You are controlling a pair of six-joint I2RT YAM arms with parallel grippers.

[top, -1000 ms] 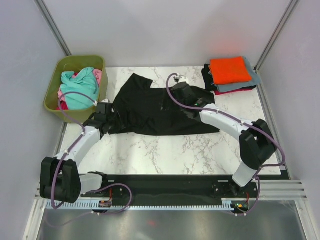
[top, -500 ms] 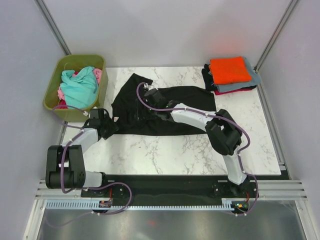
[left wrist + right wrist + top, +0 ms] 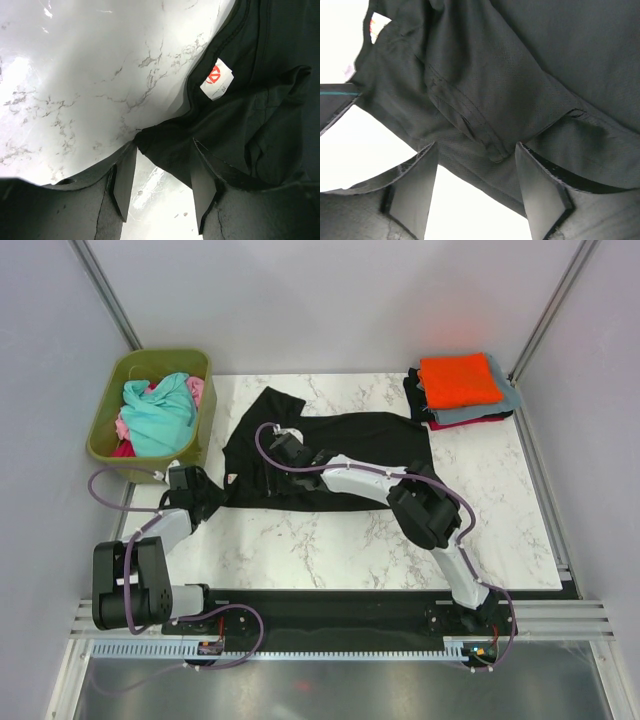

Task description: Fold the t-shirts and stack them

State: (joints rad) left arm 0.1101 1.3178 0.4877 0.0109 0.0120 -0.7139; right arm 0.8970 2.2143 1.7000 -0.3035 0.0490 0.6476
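Observation:
A large black t-shirt (image 3: 370,440) lies spread on the marble table, rumpled at its left end. My left gripper (image 3: 200,487) sits at the shirt's left near corner. In the left wrist view the left gripper (image 3: 164,145) is open, with the shirt's corner (image 3: 165,150) between the fingertips and a white tag (image 3: 216,80) beyond. My right gripper (image 3: 281,447) is over the shirt's left part. In the right wrist view the right gripper (image 3: 476,146) is open, with a fold of black cloth (image 3: 485,100) lying between the fingers.
A stack of folded shirts stands at the back right, with an orange shirt (image 3: 458,379) on top and grey-blue (image 3: 500,405), black and magenta layers under it. An olive-green tub (image 3: 110,430) at the back left holds teal (image 3: 160,415), pink and red shirts.
My right arm has swept left across the black shirt from its back right to its left part. My left gripper has drawn back a little toward the left near corner.

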